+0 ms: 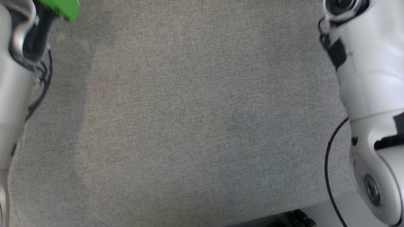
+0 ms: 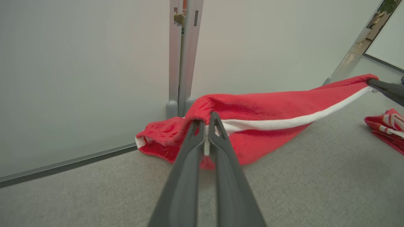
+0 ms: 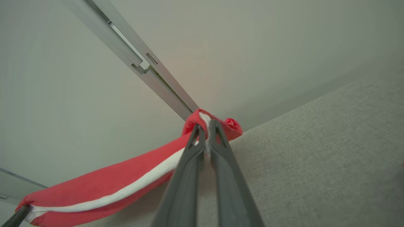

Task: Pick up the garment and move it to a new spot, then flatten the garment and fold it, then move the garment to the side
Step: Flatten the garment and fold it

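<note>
The garment point(image 2: 268, 107) is red cloth with a white stripe along one edge. It is stretched between my two grippers, sagging in the middle and touching the grey cloth table point(image 2: 315, 176) near a white wall panel. My left gripper point(image 2: 206, 121) is shut on one end of the striped edge. My right gripper point(image 3: 205, 127) is shut on the other end, where the garment point(image 3: 104, 186) trails off down to the left. The right gripper point(image 2: 383, 88) also appears at the right edge of the left wrist view, and the left gripper point(image 3: 15, 217) at the lower left of the right wrist view.
A second red and white cloth point(image 2: 386, 127) lies folded on the table to the right. White wall panels joined by a grey post point(image 2: 183, 56) stand close behind the garment. In the head view my pale forearms point(image 1: 15, 78) point(image 1: 369, 78) flank bare grey table point(image 1: 189, 126), and a green part point(image 1: 61, 8) sits at the top left.
</note>
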`<state>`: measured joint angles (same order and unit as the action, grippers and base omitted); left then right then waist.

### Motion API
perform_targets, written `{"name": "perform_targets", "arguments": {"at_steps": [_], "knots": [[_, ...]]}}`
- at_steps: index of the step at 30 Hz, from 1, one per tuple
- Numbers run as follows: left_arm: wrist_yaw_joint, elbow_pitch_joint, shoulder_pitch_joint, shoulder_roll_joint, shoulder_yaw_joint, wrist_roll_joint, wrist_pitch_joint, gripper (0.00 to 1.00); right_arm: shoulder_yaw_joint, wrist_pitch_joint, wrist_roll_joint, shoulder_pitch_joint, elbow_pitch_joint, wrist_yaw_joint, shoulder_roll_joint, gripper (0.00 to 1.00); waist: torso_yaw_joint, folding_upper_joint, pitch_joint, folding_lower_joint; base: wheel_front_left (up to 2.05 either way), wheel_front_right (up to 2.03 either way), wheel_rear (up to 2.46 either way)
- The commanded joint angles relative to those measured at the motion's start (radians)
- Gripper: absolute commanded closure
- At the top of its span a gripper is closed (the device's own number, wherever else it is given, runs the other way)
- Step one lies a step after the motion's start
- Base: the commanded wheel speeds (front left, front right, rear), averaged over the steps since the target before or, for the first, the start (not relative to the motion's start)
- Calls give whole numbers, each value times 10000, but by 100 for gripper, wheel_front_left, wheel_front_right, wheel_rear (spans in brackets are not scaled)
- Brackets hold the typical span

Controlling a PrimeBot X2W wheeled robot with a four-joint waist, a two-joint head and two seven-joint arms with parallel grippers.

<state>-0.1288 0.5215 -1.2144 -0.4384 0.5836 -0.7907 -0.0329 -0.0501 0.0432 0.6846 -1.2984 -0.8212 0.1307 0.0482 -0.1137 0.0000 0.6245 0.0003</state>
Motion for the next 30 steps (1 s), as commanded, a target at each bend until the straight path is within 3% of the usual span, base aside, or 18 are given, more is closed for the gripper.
{"name": "perform_targets", "arguments": {"at_steps": [1, 5, 10, 17, 22, 26, 30], "knots": [[-28, -97, 586, -255, 105, -302, -374, 100, -183, 164, 180, 694, 220, -3, 43, 100, -5, 0, -274, -3, 0, 0, 0], [-31, -692, 2698, -580, 781, -963, -1334, 100, -421, 303, 159, 3026, 1165, -3, 66, 100, 119, 0, -797, -3, 0, 0, 0], [83, -1621, 5468, -729, 830, -1565, -2079, 100, 58, -43, 344, 6353, 3118, -10, 433, 100, 384, 0, -1878, -3, 0, 0, 0], [1092, -3886, 9373, -942, 815, -2190, -2265, 100, 1276, -1402, 455, 10944, 6423, -13, 338, 100, 493, 0, -3578, -3, 0, 0, 0], [2043, -6027, 11886, -1200, 690, -2740, -2308, 100, 1939, -2791, 634, 13987, 9160, -13, 103, 100, 449, 0, -4061, -3, 0, 0, 0], [2353, -7357, 12996, -1233, 631, -2946, -2323, 100, 2293, -3443, 1044, 15363, 10637, -12, 42, 100, 463, 0, -3994, -3, 0, 0, 0], [2373, -7821, 13049, -1005, 567, -3015, -2296, 100, 2549, -3687, 1177, 15163, 11026, -12, 38, 100, 528, 0, -3794, -3, 0, 0, 0]]}}
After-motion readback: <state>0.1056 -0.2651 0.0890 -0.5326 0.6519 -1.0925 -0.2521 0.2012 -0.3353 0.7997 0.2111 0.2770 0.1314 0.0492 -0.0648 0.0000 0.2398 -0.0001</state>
